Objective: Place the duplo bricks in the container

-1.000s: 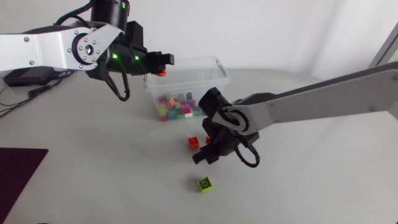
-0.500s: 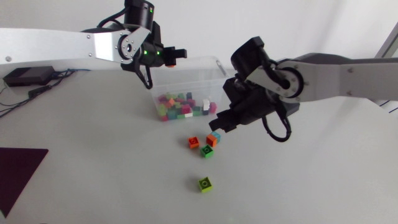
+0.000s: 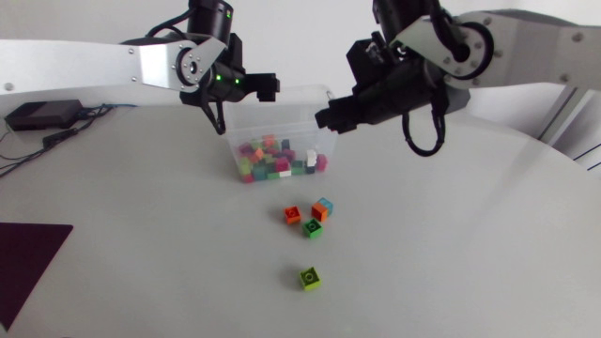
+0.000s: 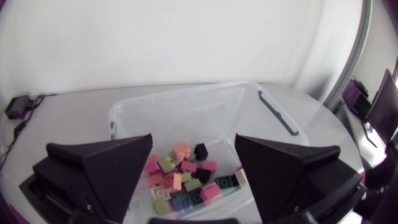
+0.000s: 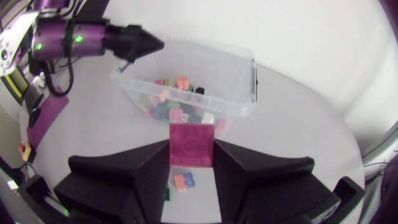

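Observation:
A clear plastic container (image 3: 305, 91) at the back of the table holds several coloured duplo bricks (image 3: 277, 160). My left gripper (image 3: 266, 86) hangs open over its back left rim with nothing between the fingers; the left wrist view has that gripper (image 4: 193, 142) straight above the brick pile (image 4: 186, 177). At the container's right corner, my right gripper (image 3: 329, 119) is shut on a magenta brick (image 5: 191, 144). On the table in front lie a red brick (image 3: 293, 215), a blue-and-orange brick (image 3: 323, 208), a green brick (image 3: 313, 228) and a lime brick (image 3: 309, 277).
A dark purple mat (image 3: 28, 263) lies at the front left edge. A black device (image 3: 38, 115) with cables sits at the far left. The right wrist view shows my left gripper (image 5: 140, 42) over the container's far rim (image 5: 252, 74).
My left gripper opened and the orange brick it held is gone from its fingers. My right arm rose from the loose bricks to the container's right corner, carrying the magenta brick.

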